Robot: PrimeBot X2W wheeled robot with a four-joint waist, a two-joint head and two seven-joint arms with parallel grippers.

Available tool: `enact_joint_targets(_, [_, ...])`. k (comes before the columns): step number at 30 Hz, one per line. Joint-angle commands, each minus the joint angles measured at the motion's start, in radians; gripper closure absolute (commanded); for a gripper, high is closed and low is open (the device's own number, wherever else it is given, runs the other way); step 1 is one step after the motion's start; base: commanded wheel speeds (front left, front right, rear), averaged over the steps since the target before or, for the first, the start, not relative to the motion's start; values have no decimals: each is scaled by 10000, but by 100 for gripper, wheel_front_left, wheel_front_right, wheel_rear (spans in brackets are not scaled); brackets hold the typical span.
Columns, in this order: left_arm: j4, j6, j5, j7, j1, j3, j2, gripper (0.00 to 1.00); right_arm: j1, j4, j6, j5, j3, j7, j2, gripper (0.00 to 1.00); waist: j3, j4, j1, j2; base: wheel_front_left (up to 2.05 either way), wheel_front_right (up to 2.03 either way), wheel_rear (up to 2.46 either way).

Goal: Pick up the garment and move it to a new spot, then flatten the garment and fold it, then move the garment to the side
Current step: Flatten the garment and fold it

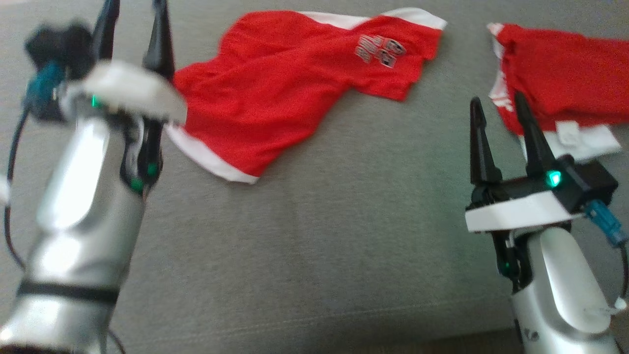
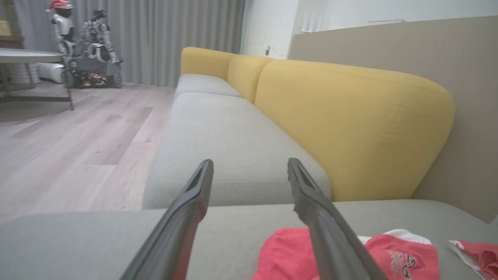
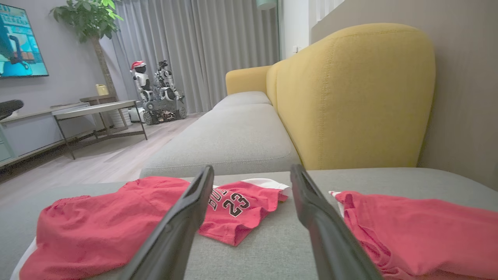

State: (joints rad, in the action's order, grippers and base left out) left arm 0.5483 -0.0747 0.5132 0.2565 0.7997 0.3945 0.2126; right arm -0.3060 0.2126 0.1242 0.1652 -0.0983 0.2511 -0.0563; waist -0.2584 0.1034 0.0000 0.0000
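Red garment (image 1: 280,93), white at the hems, lies rumpled on a grey sofa seat (image 1: 344,236), toward the seat's far edge and left of its middle. Its printed number patch faces up at the end nearest the far edge.

The left gripper (image 1: 133,29), blurred in the head view, hangs beside the garment's left end near the seat's left edge, jaws spread with nothing between them. In the left wrist view one dark finger (image 2: 330,225) crosses in front of the red cloth; whether it touches cannot be told.

The right gripper (image 1: 495,101) is near the seat's right edge, well apart from the garment, jaws spread and holding nothing. Its tips stand just beside a second garment (image 1: 560,73), also red with white trim, lying toward the far right corner. A strip of bare grey fabric separates the two pieces.

Beyond the far edge runs a longer grey sofa (image 3: 233,136) with a yellow backrest (image 3: 350,97). Past it are wood floor, grey curtains and another robot (image 3: 155,93) in a red hat.
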Motion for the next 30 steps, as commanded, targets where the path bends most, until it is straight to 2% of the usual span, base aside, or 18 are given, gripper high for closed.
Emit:
enact_joint_targets(1, [-627, 3, -3, 51, -165, -497, 437, 0, 26, -269, 65, -115, -118, 106, 60, 0, 589, -777, 0, 0, 0, 0, 0])
enact_joint_targets(7, [-2460, -88, 79, 52, -2816, -1337, 455, 0, 466, -286, 65, -273, 142, -21, 60, 0, 970, -1451, 0, 0, 0, 0, 0])
enact_joint_targets(8, [-2923, -109, 122, 52, -3601, -1553, 274, 0, 567, -336, 65, -266, 175, -78, 60, 0, 1008, -1596, 0, 0, 0, 0, 0])
enact_joint_targets(12, [-3410, 47, 138, 52, -4687, -1691, -180, 0, 714, -434, 65, -266, 169, -184, 60, 0, 1051, -1771, 0, 0, 0, 0, 0])
enact_joint_targets(22, [-3310, 483, -318, 52, -5105, -1816, -881, 0, 659, -587, 65, -231, -69, -346, 60, 0, 1023, -1615, 0, 0, 0, 0, 0])
enact_joint_targets(30, [-3191, 737, -574, 53, -5245, -2067, -1366, 0, 478, -300, 65, 15, -1131, -814, 60, 0, 861, -1691, 0, 0, 0, 0, 0])
